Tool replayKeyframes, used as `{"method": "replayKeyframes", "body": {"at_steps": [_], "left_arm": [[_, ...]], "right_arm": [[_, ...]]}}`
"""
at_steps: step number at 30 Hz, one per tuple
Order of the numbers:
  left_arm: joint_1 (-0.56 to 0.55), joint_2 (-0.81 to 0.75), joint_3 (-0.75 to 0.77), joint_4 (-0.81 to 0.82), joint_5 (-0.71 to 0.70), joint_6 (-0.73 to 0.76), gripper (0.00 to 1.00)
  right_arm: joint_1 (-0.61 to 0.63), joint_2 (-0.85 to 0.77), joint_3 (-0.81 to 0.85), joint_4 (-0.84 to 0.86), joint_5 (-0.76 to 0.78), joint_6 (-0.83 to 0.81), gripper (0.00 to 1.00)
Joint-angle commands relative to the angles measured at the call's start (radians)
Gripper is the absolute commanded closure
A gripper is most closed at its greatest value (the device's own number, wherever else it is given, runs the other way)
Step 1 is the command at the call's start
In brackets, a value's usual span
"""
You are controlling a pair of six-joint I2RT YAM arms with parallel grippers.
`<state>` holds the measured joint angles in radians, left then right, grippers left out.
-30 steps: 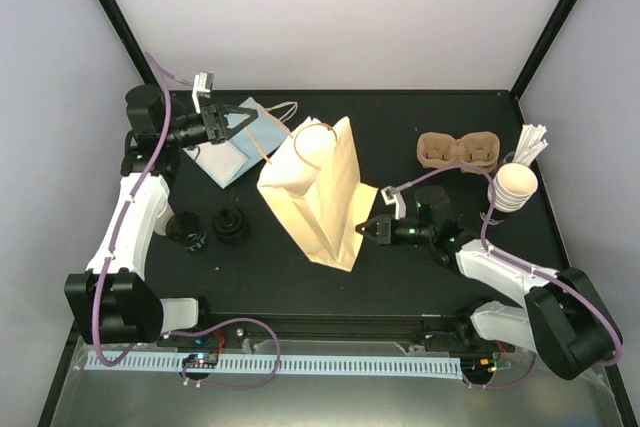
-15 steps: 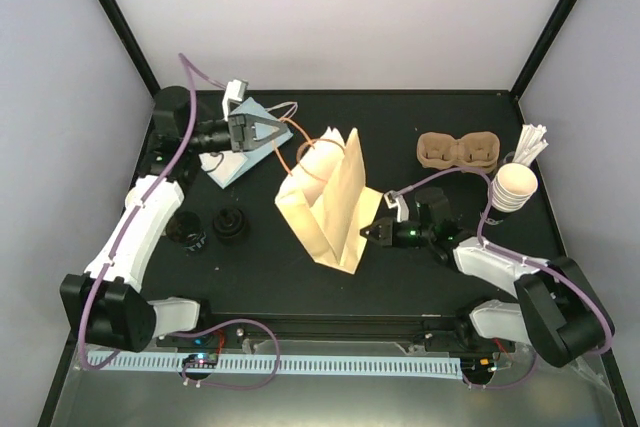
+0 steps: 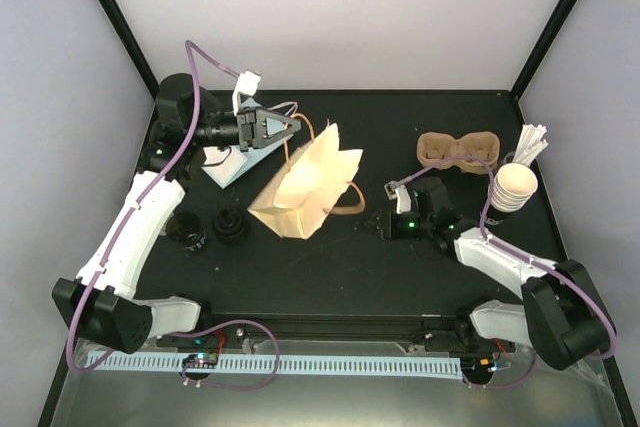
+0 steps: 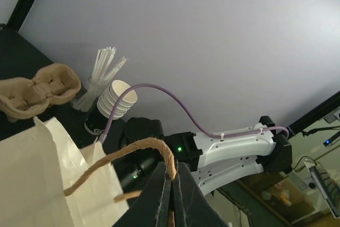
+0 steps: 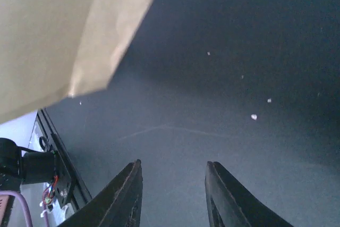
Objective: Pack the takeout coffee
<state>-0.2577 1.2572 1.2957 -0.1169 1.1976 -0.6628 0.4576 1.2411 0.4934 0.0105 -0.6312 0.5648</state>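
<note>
- Left fingers (image 4: 159, 195) clamped on rope handle (image 4: 143, 150); bag (image 3: 300, 192) leaning, frame centre.
- Right fingers (image 5: 125, 195) part open, empty, beside bag.
- Cup stack in view; probably the bagging step.
- Next: stand bag upright on counter (image 3: 330, 277).

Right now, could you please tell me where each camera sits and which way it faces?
Top external: above and behind the arm bases, looking down on the table and paper bag; both arms, left gripper and right gripper show.
Left wrist: on the raised left arm, looking across to the right side; its shut fingers pinch the bag's handle, right arm beyond.
Right wrist: low, facing the tabletop and the bag's corner; its open fingers show.
Shared: all see the bag; top and left wrist share the cup stack and carrier.
</note>
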Motion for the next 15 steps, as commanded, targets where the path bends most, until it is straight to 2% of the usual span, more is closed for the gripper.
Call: {"method": "replayKeyframes", "body": {"at_steps": [1, 7, 11, 15], "left_arm": [[-0.006, 0.009, 0.1, -0.146, 0.006, 0.13, 0.99], [-0.008, 0.018, 0.093, -0.206, -0.028, 0.19, 0.98], [-0.009, 0.059, 0.104, -0.285, -0.063, 0.255, 0.99], [-0.011, 0.082, 0.113, -0.303, -0.063, 0.249, 0.98]], "right_arm": [[-0.005, -0.068, 0.066, -0.109, 0.072, -0.086, 0.63], [-0.005, -0.129, 0.156, -0.212, 0.107, -0.162, 0.58], [-0.005, -0.17, 0.237, -0.283, 0.154, -0.211, 0.58], [-0.005, -0.205, 0.33, -0.334, 0.17, -0.224, 0.63]]}}
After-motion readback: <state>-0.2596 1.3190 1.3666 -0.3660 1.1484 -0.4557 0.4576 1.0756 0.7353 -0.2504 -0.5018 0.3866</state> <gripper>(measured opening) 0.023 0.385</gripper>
